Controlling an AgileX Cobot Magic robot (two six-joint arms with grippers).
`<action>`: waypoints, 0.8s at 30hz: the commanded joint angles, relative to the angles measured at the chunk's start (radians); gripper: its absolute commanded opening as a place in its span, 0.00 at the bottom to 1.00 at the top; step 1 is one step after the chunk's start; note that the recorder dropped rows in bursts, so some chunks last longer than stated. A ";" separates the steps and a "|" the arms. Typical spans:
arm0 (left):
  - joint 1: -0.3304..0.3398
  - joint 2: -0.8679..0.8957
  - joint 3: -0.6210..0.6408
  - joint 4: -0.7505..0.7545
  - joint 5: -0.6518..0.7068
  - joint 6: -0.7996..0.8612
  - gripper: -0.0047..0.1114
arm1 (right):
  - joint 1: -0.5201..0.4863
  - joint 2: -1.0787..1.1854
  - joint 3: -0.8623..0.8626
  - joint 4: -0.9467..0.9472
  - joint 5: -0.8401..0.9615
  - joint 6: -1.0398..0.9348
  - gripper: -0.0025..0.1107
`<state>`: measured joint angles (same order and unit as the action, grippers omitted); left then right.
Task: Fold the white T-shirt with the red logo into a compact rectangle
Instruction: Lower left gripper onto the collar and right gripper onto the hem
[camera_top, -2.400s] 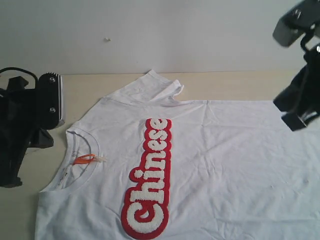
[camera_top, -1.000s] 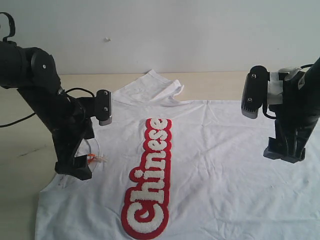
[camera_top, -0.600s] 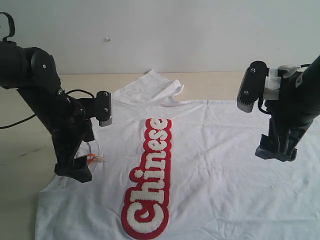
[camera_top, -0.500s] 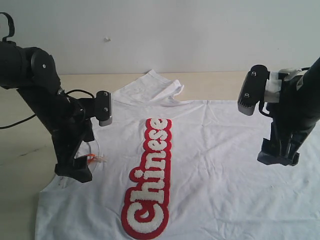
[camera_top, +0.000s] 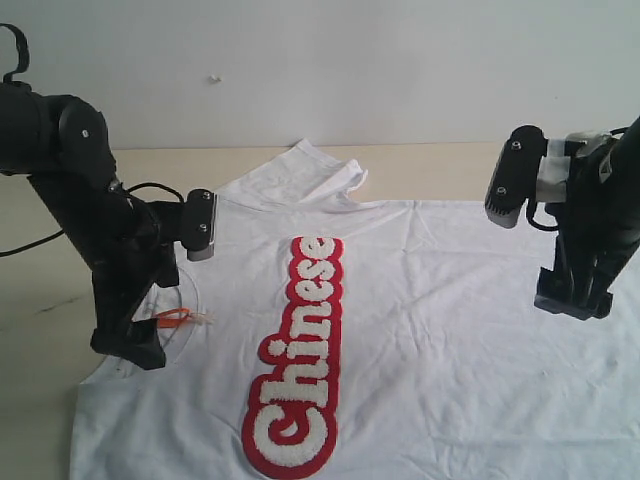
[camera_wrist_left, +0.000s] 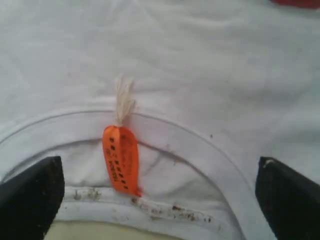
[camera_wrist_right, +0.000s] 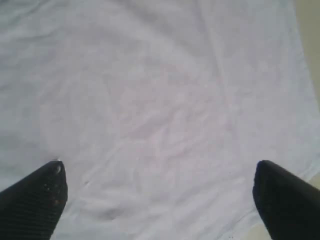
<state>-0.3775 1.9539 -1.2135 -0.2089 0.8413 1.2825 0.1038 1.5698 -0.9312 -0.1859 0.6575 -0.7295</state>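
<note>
White T-shirt (camera_top: 430, 330) lies flat, red logo (camera_top: 300, 360) up; left fingers (camera_wrist_left: 30, 195) hover over the collar (camera_wrist_left: 165, 135), right fingers (camera_wrist_right: 32, 197) over plain lower cloth, both pairs spread wide, apparently ready to pinch.

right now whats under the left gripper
Below the open left gripper: the white T-shirt's collar and its orange tag, between the fingers. A sliver of table shows at the neck opening; the rest there is covered by fabric.

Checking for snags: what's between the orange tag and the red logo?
From the orange tag: its pale string, then bare white T-shirt fabric to the red logo; exterior view shows it.
</note>
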 joint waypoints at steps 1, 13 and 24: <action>0.038 -0.006 -0.039 0.021 0.036 0.047 0.94 | 0.001 0.001 -0.005 -0.101 0.030 -0.012 0.87; 0.089 -0.004 -0.124 -0.020 0.108 0.142 0.94 | -0.231 0.001 -0.073 0.193 0.213 -0.635 0.83; 0.087 0.027 -0.124 -0.049 0.113 0.156 0.94 | -0.332 0.093 -0.075 0.216 0.204 -0.717 0.83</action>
<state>-0.2903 1.9638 -1.3323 -0.2449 0.9435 1.4316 -0.2205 1.6394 -0.9998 0.0163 0.8660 -1.4367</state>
